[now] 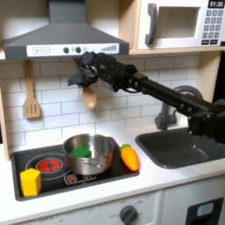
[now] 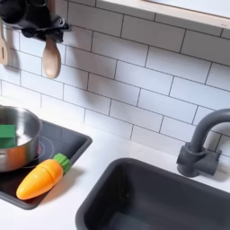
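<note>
- In the first exterior view, the gripper (image 1: 85, 68) hung high against the white brick-tiled wall (image 1: 132, 97), just under the grey range hood (image 1: 66, 39), right at a wooden spoon (image 1: 90, 97) hanging there; whether its fingers were open or closed on the spoon I could not tell
- A wooden spatula (image 1: 32, 104) hung further to the first exterior view's left
- Below, a black stovetop (image 1: 70, 171) in the white counter (image 1: 167, 180) carried a steel pot (image 1: 88, 154), a toy carrot (image 1: 130, 157) and a yellow block (image 1: 31, 182); a dark sink (image 1: 189, 148) and a microwave (image 1: 180, 24) sat to the right
- In the second exterior view, the gripper (image 2: 36, 16) sat top left above the spoon (image 2: 51, 58), with pot (image 2: 16, 135), carrot (image 2: 43, 178), sink (image 2: 162, 198) and faucet (image 2: 202, 148) below
</note>
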Controlling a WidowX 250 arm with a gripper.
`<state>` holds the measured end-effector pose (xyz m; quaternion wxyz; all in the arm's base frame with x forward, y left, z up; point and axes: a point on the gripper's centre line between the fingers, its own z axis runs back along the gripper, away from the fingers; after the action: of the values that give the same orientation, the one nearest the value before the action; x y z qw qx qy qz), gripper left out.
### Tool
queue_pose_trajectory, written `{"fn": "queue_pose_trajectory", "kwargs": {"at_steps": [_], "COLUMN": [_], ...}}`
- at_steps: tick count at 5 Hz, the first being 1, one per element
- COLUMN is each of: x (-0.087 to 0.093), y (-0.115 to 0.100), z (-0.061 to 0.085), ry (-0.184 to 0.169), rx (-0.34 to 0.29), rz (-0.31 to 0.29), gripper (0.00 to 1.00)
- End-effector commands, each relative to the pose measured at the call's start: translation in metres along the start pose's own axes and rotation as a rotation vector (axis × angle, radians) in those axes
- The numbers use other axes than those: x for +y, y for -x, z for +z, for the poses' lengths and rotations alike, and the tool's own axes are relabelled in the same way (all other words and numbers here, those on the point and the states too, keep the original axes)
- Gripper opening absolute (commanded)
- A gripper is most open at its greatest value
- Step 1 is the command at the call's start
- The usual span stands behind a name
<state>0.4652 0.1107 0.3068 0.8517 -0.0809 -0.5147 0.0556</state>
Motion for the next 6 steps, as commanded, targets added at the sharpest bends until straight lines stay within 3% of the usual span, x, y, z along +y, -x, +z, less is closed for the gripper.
{"fn": "queue_pose_trajectory", "kwargs": {"at_steps": [1,3,6], "x": [-0.003,-0.005,-0.001], "y": [0.006,0.019,0.044], "z": [0.007,0.026,0.036], "ry": [-0.002,-0.005,-0.011], "rx": [0.014,0.058,0.162], "rz": [-0.010,-0.023,-0.046], "gripper": [0.00,0.00,0.00]}}
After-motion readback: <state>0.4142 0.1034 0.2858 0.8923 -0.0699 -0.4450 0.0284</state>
